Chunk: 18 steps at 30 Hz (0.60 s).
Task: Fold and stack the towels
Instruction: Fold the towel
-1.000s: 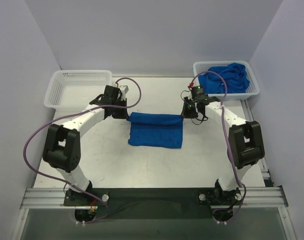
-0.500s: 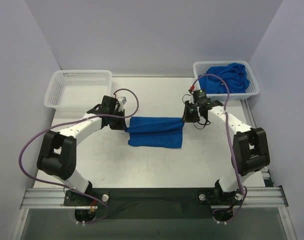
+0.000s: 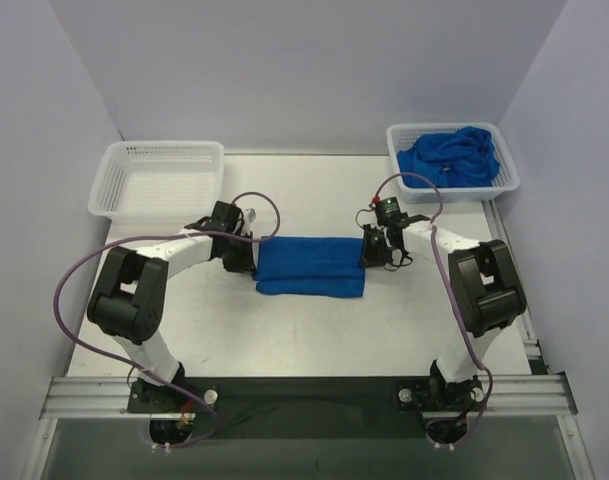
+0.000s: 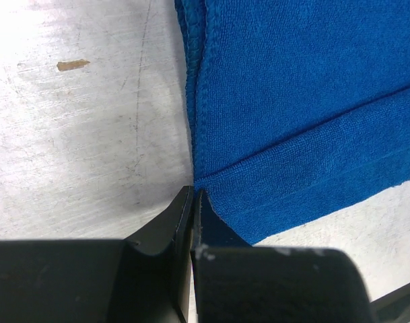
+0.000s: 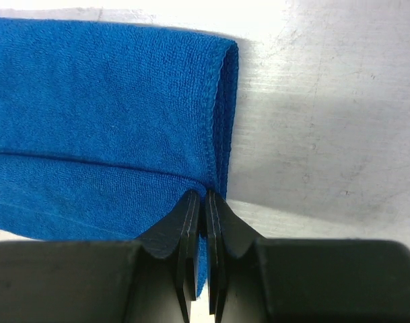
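Note:
A royal-blue towel lies folded into a long, narrow band in the middle of the table. My left gripper is at its left end and my right gripper at its right end, both low over the table. In the left wrist view the left gripper is shut on the towel at the corner of the upper layer's hem. In the right wrist view the right gripper is shut on the towel at its stitched end, with blue cloth between the jaws. More towels lie crumpled in the back-right basket.
A white mesh basket at the back right holds the crumpled towels. Another white mesh basket stands empty at the back left. Bare scuffed tabletop surrounds the folded towel. Purple cables loop over both arms.
Both grippers have come toward the near edge and lower, bringing the towel's far edge over onto its near part. The towel is now a narrower band.

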Motion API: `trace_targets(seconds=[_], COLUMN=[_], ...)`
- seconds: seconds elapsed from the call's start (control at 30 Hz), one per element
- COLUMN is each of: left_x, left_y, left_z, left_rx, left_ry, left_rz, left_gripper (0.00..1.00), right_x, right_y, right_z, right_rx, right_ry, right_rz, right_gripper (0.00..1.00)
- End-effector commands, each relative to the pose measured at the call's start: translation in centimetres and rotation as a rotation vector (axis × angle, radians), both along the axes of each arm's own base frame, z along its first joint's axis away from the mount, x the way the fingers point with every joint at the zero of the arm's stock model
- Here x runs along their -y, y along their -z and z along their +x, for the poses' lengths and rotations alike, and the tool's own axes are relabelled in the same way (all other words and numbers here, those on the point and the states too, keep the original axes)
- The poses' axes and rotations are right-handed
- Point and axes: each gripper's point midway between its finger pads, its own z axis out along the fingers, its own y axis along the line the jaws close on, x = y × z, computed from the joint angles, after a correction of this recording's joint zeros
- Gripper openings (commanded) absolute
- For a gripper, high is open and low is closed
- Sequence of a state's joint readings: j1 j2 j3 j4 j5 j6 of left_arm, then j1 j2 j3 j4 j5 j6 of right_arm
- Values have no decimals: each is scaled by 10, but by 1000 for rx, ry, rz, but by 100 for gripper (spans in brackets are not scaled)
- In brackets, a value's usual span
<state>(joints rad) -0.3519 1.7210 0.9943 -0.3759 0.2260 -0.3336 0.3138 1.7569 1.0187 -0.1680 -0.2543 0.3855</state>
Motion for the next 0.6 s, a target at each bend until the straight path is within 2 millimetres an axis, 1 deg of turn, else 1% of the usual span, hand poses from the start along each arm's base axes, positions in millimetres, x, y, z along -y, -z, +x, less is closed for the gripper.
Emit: trace_targets(seconds=[0.0, 0.2, 0.43, 0.57], left_x=[8, 6, 6, 4], left_y=[-18, -40, -58, -73], left_z=[17, 20, 19, 16], left_rx=[58, 108, 135, 163], left_ry=[-1, 3, 8, 7], left_rz=[-29, -26, -37, -44], left_gripper=[0, 0, 0, 0], right_x=[4, 4, 0, 1], right_y=[-9, -34, -52, -62], right_z=[5, 10, 6, 3], right_rx=[36, 99, 124, 145], right_ry=[12, 11, 15, 20], right_rz=[-7, 9, 35, 42], right_gripper=[0, 0, 0, 0])
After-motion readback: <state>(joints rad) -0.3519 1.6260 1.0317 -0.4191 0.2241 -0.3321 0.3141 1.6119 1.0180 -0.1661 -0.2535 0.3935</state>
